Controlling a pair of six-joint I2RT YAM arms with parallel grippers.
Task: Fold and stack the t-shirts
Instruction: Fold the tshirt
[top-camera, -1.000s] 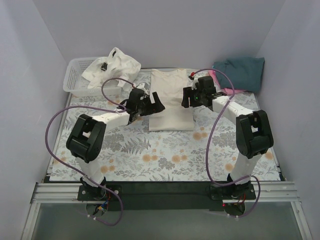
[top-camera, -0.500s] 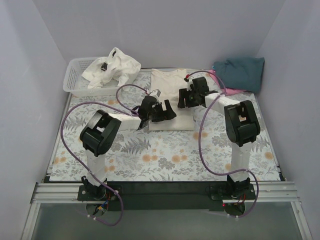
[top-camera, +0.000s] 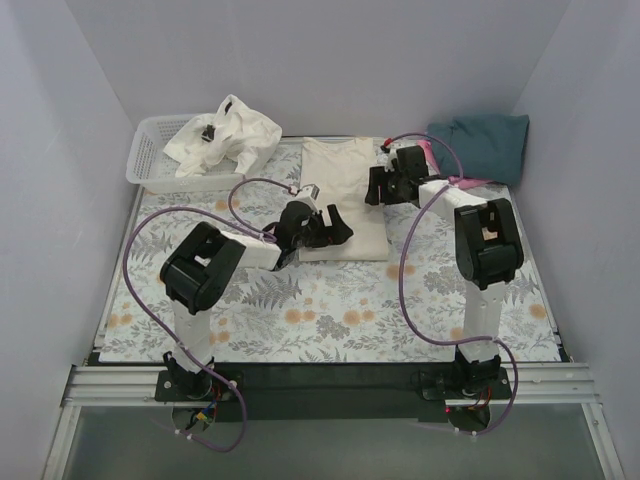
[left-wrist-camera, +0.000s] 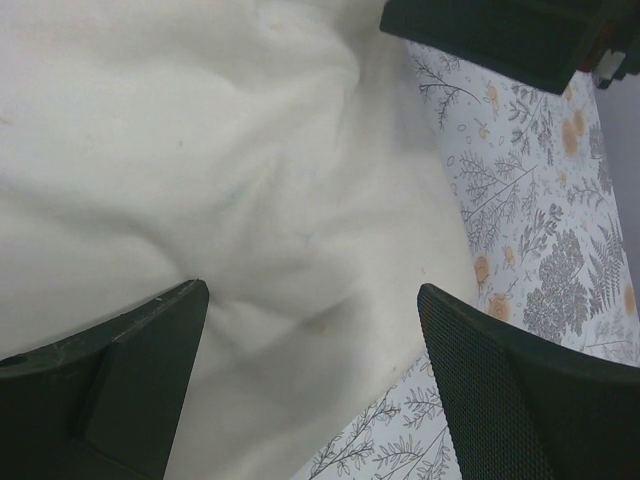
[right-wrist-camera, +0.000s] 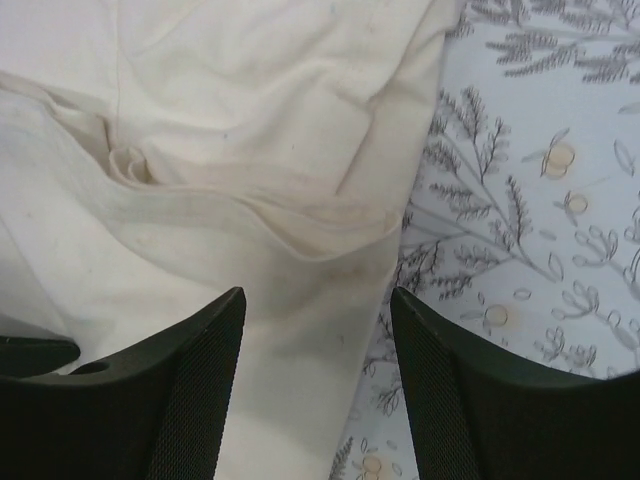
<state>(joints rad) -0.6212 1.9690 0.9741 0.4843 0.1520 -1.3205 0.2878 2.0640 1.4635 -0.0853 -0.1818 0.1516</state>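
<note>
A cream t-shirt (top-camera: 345, 190), teal t-shirt (top-camera: 485, 140), white basket (top-camera: 145, 165), grey-and-orange floral tablecloth (top-camera: 330, 300).

No legible text, brand, number or sign anywhere. Small black neck label (top-camera: 208, 131) on the crumpled cream t-shirt (top-camera: 240, 135) in the basket (top-camera: 148, 165): too small to read. Only leaf-and-flower print on the table cover (top-camera: 330, 310).

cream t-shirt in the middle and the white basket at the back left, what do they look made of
Cream t-shirt: looks like soft, matte knit cloth, probably cotton. It lies limp with gentle wrinkles and soft folds, and a ribbed band shows up close.
Basket: looks like white moulded plastic. Its thin open lattice walls hold a stiff, even shape. Its sheen is hard to judge from this far.
</note>
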